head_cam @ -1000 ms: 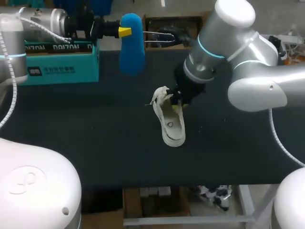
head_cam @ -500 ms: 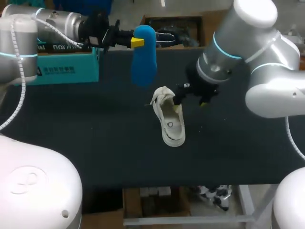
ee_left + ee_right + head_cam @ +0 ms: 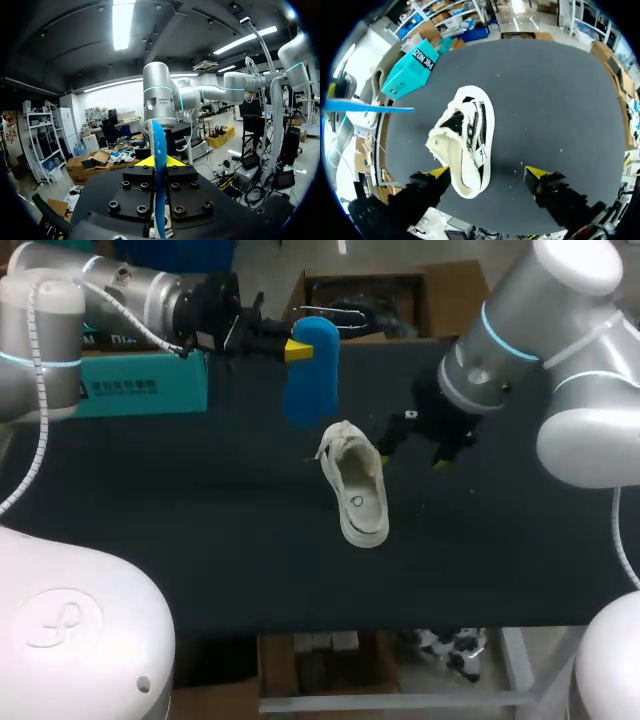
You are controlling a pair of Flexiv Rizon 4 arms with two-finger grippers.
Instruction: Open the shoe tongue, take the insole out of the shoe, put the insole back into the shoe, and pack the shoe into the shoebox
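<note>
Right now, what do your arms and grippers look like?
My left arm and right arm are rounded silver-white tubes with a thin cyan ring at the joints and a ribbed pale cable alongside. The left gripper and right gripper are black and blocky, with bright yellow fingertips.

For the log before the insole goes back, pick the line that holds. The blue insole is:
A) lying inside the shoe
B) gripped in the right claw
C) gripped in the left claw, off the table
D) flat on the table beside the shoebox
C: the left claw pinches the blue insole near one end, so it hangs in the air by the shoe, while the right claw is open and empty.
</note>
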